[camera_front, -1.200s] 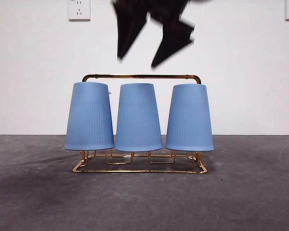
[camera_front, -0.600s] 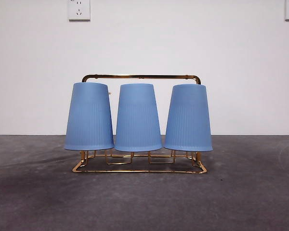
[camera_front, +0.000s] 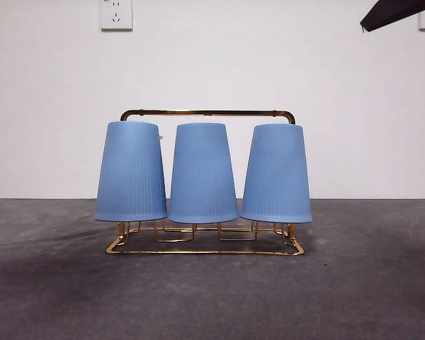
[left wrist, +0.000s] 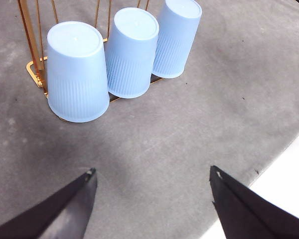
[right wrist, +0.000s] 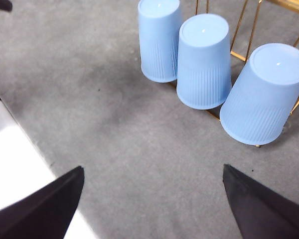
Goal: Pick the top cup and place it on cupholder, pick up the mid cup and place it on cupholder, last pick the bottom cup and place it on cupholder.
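Three pale blue ribbed cups stand upside down in a row on the gold wire cupholder [camera_front: 207, 112]: a left cup [camera_front: 131, 170], a middle cup [camera_front: 203, 172] and a right cup [camera_front: 277, 172]. My left gripper [left wrist: 153, 172] hangs open and empty over the grey table, well back from the cups [left wrist: 77, 69] and the cupholder [left wrist: 32, 69]. On the other side my right gripper [right wrist: 152, 169] is open and empty too, apart from the cups [right wrist: 203, 59] and the cupholder [right wrist: 249, 20]. Nothing touches a cup.
A black arm tip [camera_front: 393, 10] shows at the front view's top right corner. White wall sockets [camera_front: 116, 14] sit high on the back wall. The table's pale edge [left wrist: 284, 174] lies close behind my left gripper, and likewise [right wrist: 15, 164] behind my right.
The blurred black gripper that hung above the cupholder's handle one second ago has lifted out of the front view. Only a black tip now shows at the top right corner. The cups stay put.
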You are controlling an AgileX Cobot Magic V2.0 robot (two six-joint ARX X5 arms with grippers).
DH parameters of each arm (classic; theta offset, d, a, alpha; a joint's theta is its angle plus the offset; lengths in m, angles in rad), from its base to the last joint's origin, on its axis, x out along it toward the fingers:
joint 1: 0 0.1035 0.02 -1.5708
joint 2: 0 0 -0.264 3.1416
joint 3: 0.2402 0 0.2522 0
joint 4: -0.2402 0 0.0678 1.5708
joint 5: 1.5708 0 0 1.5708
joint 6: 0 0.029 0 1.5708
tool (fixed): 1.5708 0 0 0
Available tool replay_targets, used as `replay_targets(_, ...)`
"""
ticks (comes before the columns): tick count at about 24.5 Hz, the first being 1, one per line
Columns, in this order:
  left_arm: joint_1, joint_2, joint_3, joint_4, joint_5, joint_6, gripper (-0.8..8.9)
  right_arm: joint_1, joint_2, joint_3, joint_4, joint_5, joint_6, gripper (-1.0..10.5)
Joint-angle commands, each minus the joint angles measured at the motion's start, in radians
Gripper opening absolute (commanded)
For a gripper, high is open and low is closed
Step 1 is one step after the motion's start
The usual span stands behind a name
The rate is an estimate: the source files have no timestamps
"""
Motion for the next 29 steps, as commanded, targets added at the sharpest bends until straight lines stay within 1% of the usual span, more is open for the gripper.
replay_targets(1, -0.006, 0.006, 0.008, 0.006, 0.006, -0.003, 3.47, 0.009, 0.005, 0.004, 0.013, 0.003, 0.018, 4.4)
replay_targets(5, -0.006, 0.006, 0.008, 0.004, 0.005, -0.003, 3.41, 0.009, 0.005, 0.004, 0.012, 0.003, 0.018, 4.4)
replay_targets(6, -0.006, 0.006, 0.008, 0.003, 0.005, -0.003, 3.23, 0.009, 0.005, 0.004, 0.01, 0.003, 0.018, 4.0)
replay_targets(7, -0.006, 0.006, 0.008, 0.001, 0.006, -0.003, 2.33, 0.009, 0.005, 0.004, 0.006, 0.003, 0.018, 2.6)
replay_targets(8, -0.006, 0.006, 0.008, -0.001, 0.005, -0.003, 1.0, 0.009, 0.006, 0.004, 0.004, 0.003, 0.018, 1.2)
replay_targets(9, -0.006, 0.006, 0.008, -0.001, 0.006, -0.003, -0.03, 0.009, 0.005, 0.004, 0.004, 0.003, 0.017, 0.0)
replay_targets(10, -0.006, 0.006, 0.008, -0.001, 0.006, -0.003, 0.09, 0.009, 0.006, 0.004, 0.003, 0.003, 0.018, 0.1)
replay_targets(29, -0.006, 0.005, 0.008, 0.003, 0.006, -0.002, 0.09, 0.009, 0.005, 0.004, 0.013, 0.003, 0.017, 0.1)
